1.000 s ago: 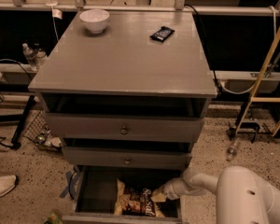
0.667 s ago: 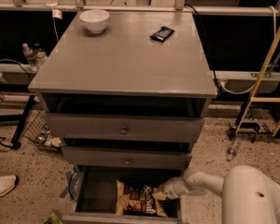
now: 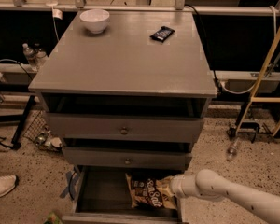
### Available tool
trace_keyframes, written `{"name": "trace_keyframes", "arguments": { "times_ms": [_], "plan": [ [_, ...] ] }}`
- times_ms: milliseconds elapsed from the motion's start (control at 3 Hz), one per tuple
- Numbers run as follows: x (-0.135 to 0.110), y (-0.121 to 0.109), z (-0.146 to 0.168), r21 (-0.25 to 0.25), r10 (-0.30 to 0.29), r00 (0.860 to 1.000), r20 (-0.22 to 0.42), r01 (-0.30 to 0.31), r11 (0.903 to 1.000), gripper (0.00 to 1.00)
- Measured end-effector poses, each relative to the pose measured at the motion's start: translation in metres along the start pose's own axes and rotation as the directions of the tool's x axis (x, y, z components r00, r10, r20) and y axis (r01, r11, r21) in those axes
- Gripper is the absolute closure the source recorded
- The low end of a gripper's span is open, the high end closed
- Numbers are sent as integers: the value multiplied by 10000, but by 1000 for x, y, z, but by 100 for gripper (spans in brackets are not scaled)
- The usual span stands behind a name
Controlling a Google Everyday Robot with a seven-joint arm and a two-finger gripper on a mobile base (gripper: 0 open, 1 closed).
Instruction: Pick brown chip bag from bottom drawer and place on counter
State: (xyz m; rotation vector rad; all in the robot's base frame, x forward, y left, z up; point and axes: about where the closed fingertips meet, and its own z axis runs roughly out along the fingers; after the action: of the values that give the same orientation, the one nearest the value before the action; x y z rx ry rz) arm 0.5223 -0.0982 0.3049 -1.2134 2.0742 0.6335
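Far to the left of my claw, a white shoe [image 3: 2, 185] lies on the speckled floor. High above the claw and to its left, a white bowl [image 3: 94, 20] sits near the far left corner of the counter [image 3: 121, 64]. The bottom drawer [image 3: 100, 195] stands pulled open, and its dark floor stretches away to my claw's left. The two shallower knobbed drawers [image 3: 123, 130] are stacked above it.

The brown chip bag [image 3: 150, 192] hangs over the right part of that drawer, just left of my claw, with its white lettering facing up. Its tan right edge touches my claw [image 3: 173, 186], which has risen by the drawer's right wall. The claw is clamped on the bag.

Almost straight above the claw, a small black wrapper [image 3: 162, 33] rests toward the counter's far right. My white arm [image 3: 224, 195] runs off right and downward. Beyond it, a plastic bottle [image 3: 232, 148] lies on the floor beside a yellow ladder [image 3: 266, 78].
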Motion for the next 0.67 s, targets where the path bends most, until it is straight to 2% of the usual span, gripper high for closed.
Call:
{"name": "trace_keyframes", "arguments": {
  "times_ms": [333, 667],
  "plan": [
    [-25, 16, -31, 132, -751, 9963, 412, 746, 9971, 100],
    [-52, 28, -53, -145, -1715, 9825, 725, 1729, 9848, 100]
  ]
}}
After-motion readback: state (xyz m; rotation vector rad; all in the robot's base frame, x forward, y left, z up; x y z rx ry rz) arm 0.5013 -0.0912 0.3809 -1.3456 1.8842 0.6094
